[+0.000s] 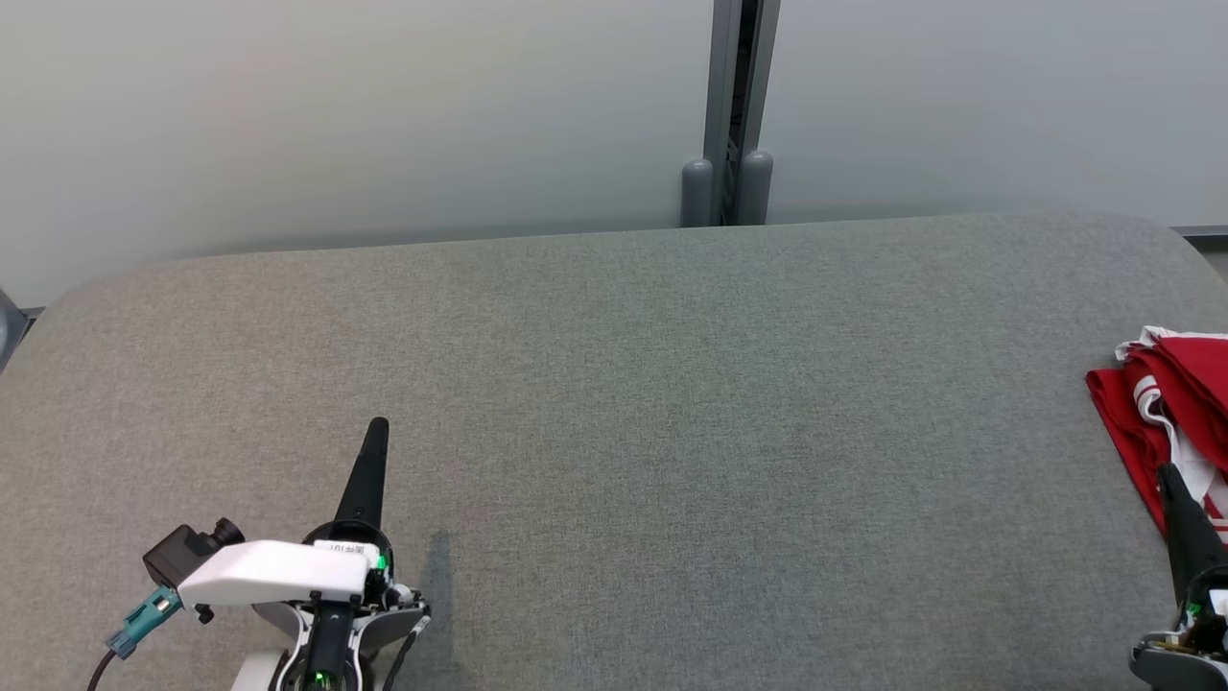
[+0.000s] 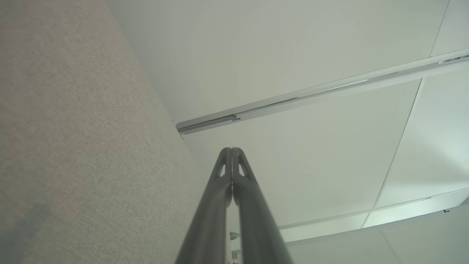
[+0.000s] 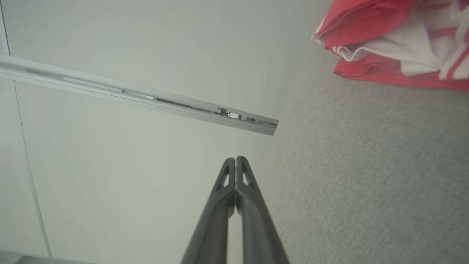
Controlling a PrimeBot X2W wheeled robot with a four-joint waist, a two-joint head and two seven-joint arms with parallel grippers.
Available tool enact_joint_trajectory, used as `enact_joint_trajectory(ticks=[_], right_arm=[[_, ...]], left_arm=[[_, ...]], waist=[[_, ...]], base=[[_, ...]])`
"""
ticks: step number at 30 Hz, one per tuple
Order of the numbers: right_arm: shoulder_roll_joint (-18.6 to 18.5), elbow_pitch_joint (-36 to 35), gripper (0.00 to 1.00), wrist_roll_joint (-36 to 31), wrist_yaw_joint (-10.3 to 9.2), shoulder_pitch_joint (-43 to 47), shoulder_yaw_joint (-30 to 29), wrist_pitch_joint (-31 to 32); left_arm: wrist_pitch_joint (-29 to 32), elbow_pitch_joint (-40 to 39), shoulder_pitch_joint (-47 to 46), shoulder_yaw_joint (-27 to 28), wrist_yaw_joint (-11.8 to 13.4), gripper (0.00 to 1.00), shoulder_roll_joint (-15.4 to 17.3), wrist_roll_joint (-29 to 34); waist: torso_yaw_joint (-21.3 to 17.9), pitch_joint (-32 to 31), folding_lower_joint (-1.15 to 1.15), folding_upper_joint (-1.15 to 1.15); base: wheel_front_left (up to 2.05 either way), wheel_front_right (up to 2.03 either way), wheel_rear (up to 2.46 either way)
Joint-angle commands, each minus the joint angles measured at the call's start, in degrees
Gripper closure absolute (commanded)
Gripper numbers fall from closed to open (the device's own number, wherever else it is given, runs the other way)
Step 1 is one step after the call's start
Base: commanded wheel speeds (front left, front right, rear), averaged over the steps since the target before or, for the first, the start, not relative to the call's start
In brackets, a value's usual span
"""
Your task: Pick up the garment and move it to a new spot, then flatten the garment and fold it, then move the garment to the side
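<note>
One red-and-white garment [image 1: 1118, 415] on the grey surface [image 1: 614, 432]; two grippers, left gripper [image 1: 377, 427] and right gripper [image 1: 1168, 473], both closed, empty

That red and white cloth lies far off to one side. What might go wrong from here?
The garment is partly cut off at the head view's right edge, so a grab may be poorly aimed. The right tool is shut near it; advancing like that might shove the cloth. Its layers look loosely stacked, so a pinch may catch just one.
</note>
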Motion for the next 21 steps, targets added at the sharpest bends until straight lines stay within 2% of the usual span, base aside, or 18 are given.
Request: enact_joint_trajectory(ticks=[1, 21], right_arm=[[-0.2, -0.3, 1.0, 1.3, 0.04, 0.5, -0.5, 0.5], [0.2, -0.1, 1.0, 10.4, 0.04, 0.9, -3.1, 3.2]], left_arm=[[0.1, -0.1, -1.4, 0.3, -0.3, 1.0, 0.3, -0.9], [1.6, 1.6, -2.8, 0.4, -1.5, 1.0, 0.3, -8.2]], waist=[[0.0, 0.0, 0.0, 0.0], [0.1, -0.6, 0.0, 0.0]], base=[[0.0, 0.0, 0.0], [0.0, 0.0, 0.0]])
